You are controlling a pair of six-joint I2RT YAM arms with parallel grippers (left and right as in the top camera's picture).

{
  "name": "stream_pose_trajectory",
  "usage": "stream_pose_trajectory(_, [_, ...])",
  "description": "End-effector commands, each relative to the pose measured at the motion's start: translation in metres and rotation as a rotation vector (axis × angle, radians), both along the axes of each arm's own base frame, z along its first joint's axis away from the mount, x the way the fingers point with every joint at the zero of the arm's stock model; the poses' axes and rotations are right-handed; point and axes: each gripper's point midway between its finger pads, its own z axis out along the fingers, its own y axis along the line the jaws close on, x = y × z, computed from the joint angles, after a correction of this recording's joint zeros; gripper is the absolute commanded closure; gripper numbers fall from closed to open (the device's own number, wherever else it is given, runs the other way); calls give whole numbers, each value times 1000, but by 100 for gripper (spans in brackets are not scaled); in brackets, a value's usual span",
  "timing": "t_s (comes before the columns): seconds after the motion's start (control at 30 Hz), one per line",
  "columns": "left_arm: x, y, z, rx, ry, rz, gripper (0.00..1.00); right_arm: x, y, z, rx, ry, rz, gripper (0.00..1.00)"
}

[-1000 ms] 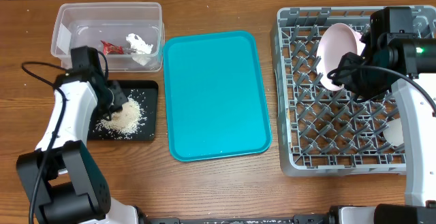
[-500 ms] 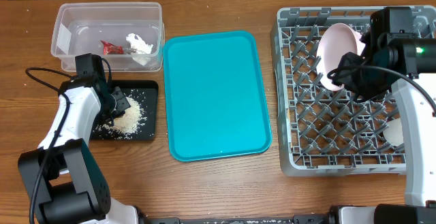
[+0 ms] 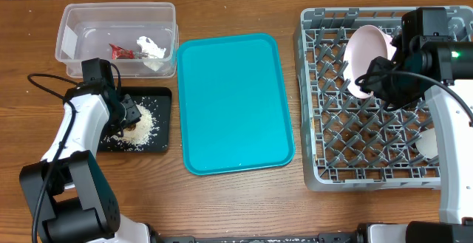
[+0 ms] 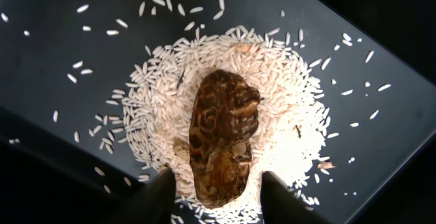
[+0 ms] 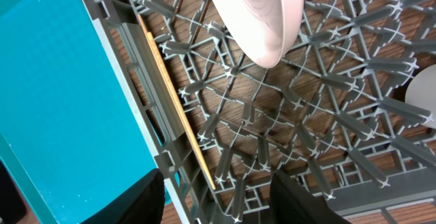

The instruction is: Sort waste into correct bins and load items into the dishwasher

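No writing can be read in any of the views.

The white label point(image 3: 66, 43) on the left end wall of the clear tub point(image 3: 118, 7) appears blank from overhead; any characters on it are too small to tell. The crumpled red-and-white wrapper point(image 3: 120, 51) inside the tub carries print, but the creases and its small size leave it illegible. Far to the right of the tub, a small green indicator light point(image 3: 456, 52) glows on the right arm, with no lettering visible beside it.
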Motion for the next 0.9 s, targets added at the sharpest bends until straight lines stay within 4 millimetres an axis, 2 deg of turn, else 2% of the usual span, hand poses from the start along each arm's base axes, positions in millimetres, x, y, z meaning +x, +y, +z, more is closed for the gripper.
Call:
stream_pose_trajectory(0.0, [-5, 0, -2, 5, 21, 4, 52, 2, -1, 3, 1, -14, -4, 48])
stream_pose_trajectory(0.03, [-5, -3, -2, -9, 22, 2, 50, 2, -1, 3, 1, -15, -4, 48])
stream_pose_trajectory(0.17, [5, -16, 16, -78, -23, -40, 40, 6, 4, 5, 18, -33, 9, 33])
stream_pose_trajectory(0.27, [20, -25, 49, -87, -96, -91, 36, 17, 30, 8, 83, -86, 158, 29])
stream_pose_trajectory(0.37, [38, -41, 85, -67, -187, -183, 32, 29, 66, 11, 151, -140, 310, 25])
stream_pose_trajectory(0.43, [48, -63, 106, -66, -246, -305, 23, 38, 86, 10, 164, -169, 365, 19])
stream_pose_trajectory(0.5, [53, -87, 118, -64, -275, -418, 3, 46, 103, 9, 165, -196, 414, 1])
stream_pose_trajectory(0.53, [53, -103, 121, -57, -276, -495, 0, 52, 115, 8, 159, -219, 464, 0])
stream_pose_trajectory(0.6, [47, -124, 119, -53, -255, -595, 0, 57, 127, 4, 156, -235, 509, 0])
stream_pose_trajectory(0.67, [33, -141, 114, -50, -196, -681, 0, 59, 136, -2, 158, -223, 532, 0])
stream_pose_trajectory(0.77, [11, -149, 108, -69, -106, -699, 0, 55, 138, -9, 159, -190, 536, 0])
stream_pose_trajectory(0.87, [-11, -143, 108, -101, -16, -634, 0, 50, 131, -13, 142, -158, 520, 0])
